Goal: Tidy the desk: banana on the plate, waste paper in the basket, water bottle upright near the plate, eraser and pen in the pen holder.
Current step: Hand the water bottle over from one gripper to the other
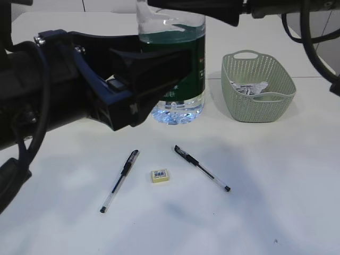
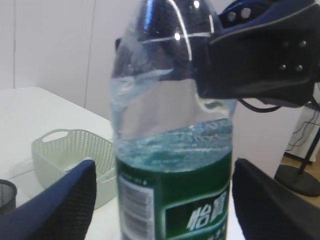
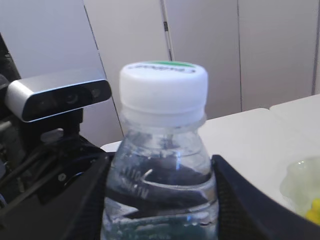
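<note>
The water bottle (image 1: 195, 69) is held upright in the air above the table, clear with a green label and white cap. My left gripper (image 1: 172, 66) is open, with its fingers either side of the bottle's label (image 2: 170, 175). My right gripper (image 1: 180, 6) is shut on the bottle's shoulder below the cap (image 3: 162, 150). Two black pens (image 1: 120, 180) (image 1: 202, 168) and a pale yellow eraser (image 1: 160, 175) lie on the table in front. Crumpled waste paper (image 1: 249, 86) lies in the green basket (image 1: 258, 101).
The basket also shows in the left wrist view (image 2: 75, 150), with the rim of a black mesh pen holder (image 2: 6, 192) at that view's left edge. A pale plate rim (image 3: 295, 180) with something yellow (image 3: 315, 212) on it shows at the right wrist view's lower right.
</note>
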Available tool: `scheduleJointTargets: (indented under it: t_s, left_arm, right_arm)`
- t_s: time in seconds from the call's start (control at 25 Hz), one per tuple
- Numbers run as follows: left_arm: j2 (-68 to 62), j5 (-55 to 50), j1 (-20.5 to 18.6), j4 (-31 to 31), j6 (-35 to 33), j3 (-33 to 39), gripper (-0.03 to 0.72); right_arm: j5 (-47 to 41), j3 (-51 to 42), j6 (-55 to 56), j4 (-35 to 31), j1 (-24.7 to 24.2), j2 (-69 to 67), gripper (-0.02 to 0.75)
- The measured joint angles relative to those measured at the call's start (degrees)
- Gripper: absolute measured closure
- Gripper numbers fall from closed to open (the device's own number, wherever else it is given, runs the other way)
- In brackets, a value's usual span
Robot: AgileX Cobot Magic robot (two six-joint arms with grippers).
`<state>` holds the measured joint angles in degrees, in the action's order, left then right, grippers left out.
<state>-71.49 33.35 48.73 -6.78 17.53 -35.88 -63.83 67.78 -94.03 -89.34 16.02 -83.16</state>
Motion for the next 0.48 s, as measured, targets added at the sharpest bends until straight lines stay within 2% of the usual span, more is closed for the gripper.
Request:
scheduleJointTargets:
  t_s: [0.2,0.48]
  left_arm:
    - [0.00,0.31,0.12,-1.80,2.46,0.00,0.083]
    - [0.00,2.64,0.15,-2.03,3.56,0.00,0.083]
  right_arm:
    - [-0.22,0.00,-1.22,0.00,2.55,0.00,0.321]
    - [-2.18,0.00,-1.27,0.00,2.68,0.00,0.321]
